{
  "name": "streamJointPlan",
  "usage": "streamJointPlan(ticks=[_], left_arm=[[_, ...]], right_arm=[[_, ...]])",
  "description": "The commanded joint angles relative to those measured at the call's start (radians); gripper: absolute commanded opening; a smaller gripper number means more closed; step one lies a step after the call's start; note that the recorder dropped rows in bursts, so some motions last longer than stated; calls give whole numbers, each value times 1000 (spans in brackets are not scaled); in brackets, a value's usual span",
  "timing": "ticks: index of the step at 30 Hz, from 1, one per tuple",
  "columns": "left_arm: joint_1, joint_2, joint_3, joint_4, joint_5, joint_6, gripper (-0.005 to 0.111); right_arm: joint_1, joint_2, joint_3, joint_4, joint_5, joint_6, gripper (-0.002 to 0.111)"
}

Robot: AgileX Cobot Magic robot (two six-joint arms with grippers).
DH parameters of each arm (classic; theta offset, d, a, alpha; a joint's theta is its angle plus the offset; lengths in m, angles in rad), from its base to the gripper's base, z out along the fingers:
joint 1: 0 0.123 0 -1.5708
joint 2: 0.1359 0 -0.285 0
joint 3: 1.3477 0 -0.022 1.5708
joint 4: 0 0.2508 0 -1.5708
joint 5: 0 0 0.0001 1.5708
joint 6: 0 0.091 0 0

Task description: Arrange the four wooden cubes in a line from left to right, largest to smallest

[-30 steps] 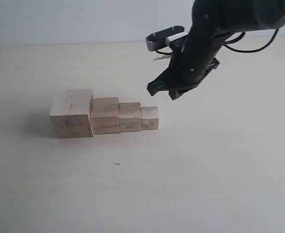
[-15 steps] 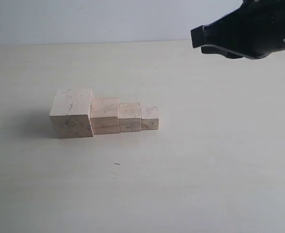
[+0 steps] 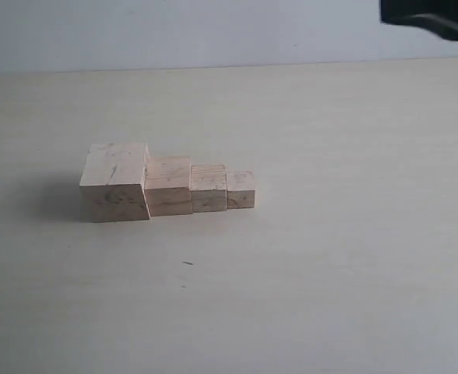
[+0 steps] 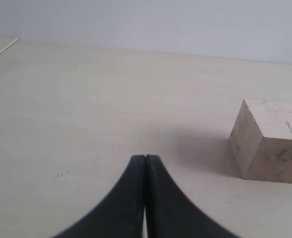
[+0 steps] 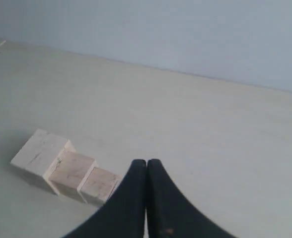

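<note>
Four pale unpainted light-wood cubes (image 3: 184,187) are set in one touching row on the pale tabletop (image 3: 330,257). From left to right of the exterior view are listed the scuffed largest cube (image 3: 114,181), second cube (image 3: 169,185), third cube (image 3: 209,188) and smallest cube (image 3: 241,189). The black left gripper (image 4: 145,159) is pressed together, empty, near the largest cube. The black right gripper (image 5: 146,163) is likewise closed, apart from the row.

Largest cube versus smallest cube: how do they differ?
The largest cube ends the row on the exterior view's left; the smallest cube ends it on the right. The largest stands taller and wider than the smallest. The largest shows dark scuffs; the smallest looks cleaner. Both are pale bare wood.
</note>
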Motion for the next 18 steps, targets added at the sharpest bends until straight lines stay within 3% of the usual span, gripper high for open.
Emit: streamJointPlan(ticks=[1,11,14,18], left_arm=[[-3,-6,-1,2,-10,0,0],[-3,-6,-1,2,-10,0,0],[-3,-6,-1,2,-10,0,0],[-3,-6,-1,2,-10,0,0]], right_arm=[[-163,-160,26,-16,24,41,0],[-639,-571,269,-16,-3,-19,0],[-713,-690,382,-16,-37,-30,0],[-723,-800,501,-16,-118,-49,0]])
